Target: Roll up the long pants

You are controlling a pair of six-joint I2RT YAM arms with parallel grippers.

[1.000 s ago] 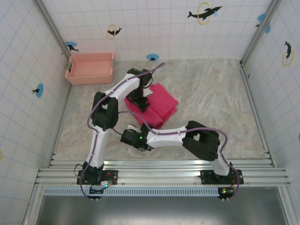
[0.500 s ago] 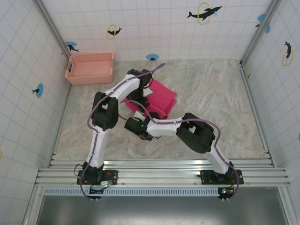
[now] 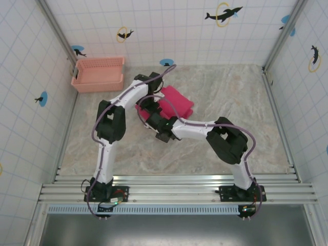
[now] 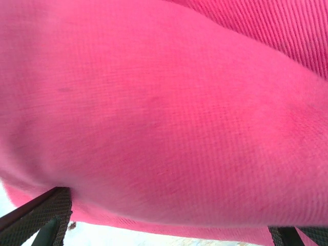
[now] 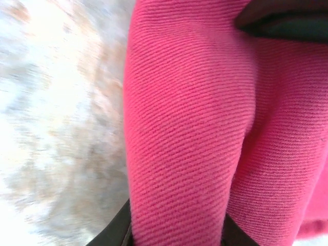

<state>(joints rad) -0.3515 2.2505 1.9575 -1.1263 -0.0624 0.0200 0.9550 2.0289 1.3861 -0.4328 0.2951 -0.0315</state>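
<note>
The bright magenta-red, soft-fabric long pants [image 3: 179,104] lie folded into a thick, plain bundle near the middle of the marbled beige worktop [image 3: 241,107]; close up, the cloth shows a fine diagonal rib. The left gripper [image 4: 166,225] stands wide apart, its dark textured fingers [image 4: 48,215] on either side of a rounded bulge of cloth; the right gripper [image 5: 177,236] is pinched on a rounded ridge of the long pants at the bundle's near-left edge. A pale pink plastic lattice basket [image 3: 97,80] sits well apart by the far left wall; black dolphin decals [image 3: 224,14] with yellow rings dot the white tiled walls.
</note>
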